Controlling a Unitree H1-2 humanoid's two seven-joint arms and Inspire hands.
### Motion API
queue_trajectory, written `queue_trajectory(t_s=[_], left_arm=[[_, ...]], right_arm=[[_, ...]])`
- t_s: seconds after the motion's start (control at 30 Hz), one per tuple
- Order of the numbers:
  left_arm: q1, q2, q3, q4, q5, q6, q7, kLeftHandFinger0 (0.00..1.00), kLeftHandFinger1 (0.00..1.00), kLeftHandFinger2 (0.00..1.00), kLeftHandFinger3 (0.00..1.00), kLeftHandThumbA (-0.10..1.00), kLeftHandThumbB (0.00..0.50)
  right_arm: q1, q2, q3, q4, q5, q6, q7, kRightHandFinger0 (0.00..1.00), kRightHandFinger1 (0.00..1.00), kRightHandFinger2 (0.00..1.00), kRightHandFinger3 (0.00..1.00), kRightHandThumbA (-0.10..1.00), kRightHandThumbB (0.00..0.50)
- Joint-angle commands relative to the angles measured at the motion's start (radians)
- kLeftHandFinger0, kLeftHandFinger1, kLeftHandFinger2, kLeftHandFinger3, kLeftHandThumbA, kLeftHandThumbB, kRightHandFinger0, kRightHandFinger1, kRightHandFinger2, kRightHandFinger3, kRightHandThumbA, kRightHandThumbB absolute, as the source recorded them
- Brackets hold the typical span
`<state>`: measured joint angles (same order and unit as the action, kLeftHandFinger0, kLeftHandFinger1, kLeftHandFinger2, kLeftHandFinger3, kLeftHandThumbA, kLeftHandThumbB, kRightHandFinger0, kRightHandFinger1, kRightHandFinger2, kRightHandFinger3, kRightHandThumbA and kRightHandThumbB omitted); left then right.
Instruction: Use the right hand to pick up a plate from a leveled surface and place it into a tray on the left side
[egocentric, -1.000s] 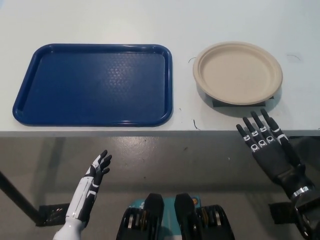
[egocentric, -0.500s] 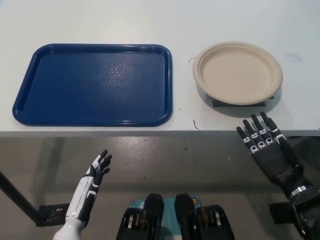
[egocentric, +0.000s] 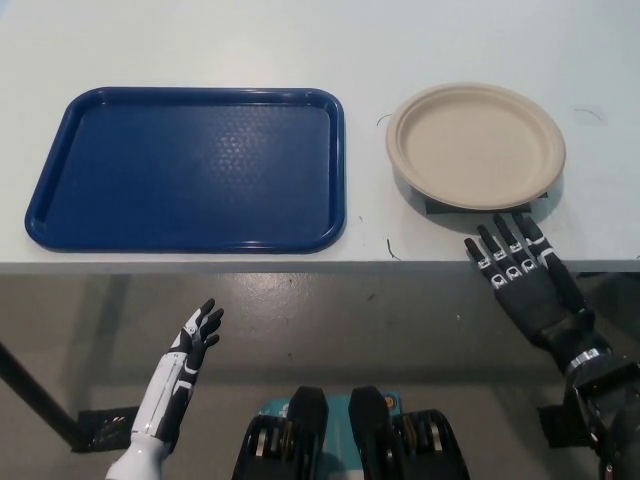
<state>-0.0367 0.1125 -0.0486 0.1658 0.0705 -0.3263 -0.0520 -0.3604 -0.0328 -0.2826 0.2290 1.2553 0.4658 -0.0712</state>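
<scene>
**Inspector:** Position of the plate (egocentric: 476, 146)?

**Assistant:** Right half of the pale counter (egocentric: 200, 30), resting on a small dark support (egocentric: 440, 208) that shows under its near rim. It is held by nothing and sits clear of the counter's front edge.

**Inspector:** The tray (egocentric: 190, 168)?

**Assistant:** Blue, with nothing in it, to the plate's left. A bare strip of counter separates the two. Its near rim lies close to the front edge.

**Inspector:** Hands?

**Assistant:** Right hand (egocentric: 525, 275) is over the front edge, fingers (egocentric: 500, 240) apart and extended, tips just short of the plate's near rim, gripping nothing. Left hand (egocentric: 195, 340) rests below counter level at lower left, fingers loosely spread and not holding anything.

**Inspector:** Markings?

**Assistant:** No legible writing on tray, plate or counter.
</scene>
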Motion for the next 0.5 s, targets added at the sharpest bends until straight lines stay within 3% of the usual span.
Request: queue_trajectory(t_s=[0.0, 0.47], left_arm=[[-0.018, 0.011, 0.006, -0.023, -0.005, -0.045, -0.003, 1.00, 1.00, 1.00, 1.00, 1.00, 0.093], [-0.025, 0.015, 0.005, -0.013, -0.007, -0.062, -0.007, 1.00, 1.00, 1.00, 1.00, 1.00, 0.104]], right_arm=[[-0.059, 0.010, -0.019, 0.019, -0.040, 0.000, 0.016, 1.00, 1.00, 1.00, 1.00, 1.00, 0.369], [-0.164, 0.013, -0.044, 0.185, -0.132, -0.030, 0.051, 1.00, 1.00, 1.00, 1.00, 1.00, 0.369]])
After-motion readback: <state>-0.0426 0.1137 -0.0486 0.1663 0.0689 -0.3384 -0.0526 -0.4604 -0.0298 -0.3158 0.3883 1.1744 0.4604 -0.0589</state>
